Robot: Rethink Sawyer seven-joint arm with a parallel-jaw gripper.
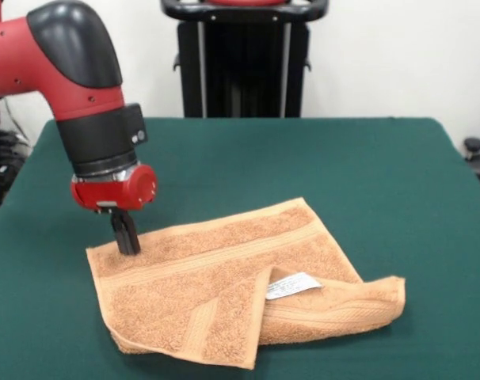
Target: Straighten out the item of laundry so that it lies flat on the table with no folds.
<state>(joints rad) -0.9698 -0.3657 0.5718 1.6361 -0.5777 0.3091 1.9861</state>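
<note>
The orange-tan terry towel (224, 285) lies on the dark green table (319, 166), toward the near side. Its near right part is folded over on itself, with a corner flap turned up and the small white label (292, 285) showing on it. A woven band stripe runs across the upper layer. My gripper (127, 236) comes down at a slant from the red and black arm and its dark fingers press together on the towel's far left corner. The fingers look shut, pinching or touching the cloth there.
The robot's black pedestal (244, 63) stands behind the table's far edge. A dark object (474, 146) sits off the table's right edge. The green cloth stretches bare around the towel on the far and right sides.
</note>
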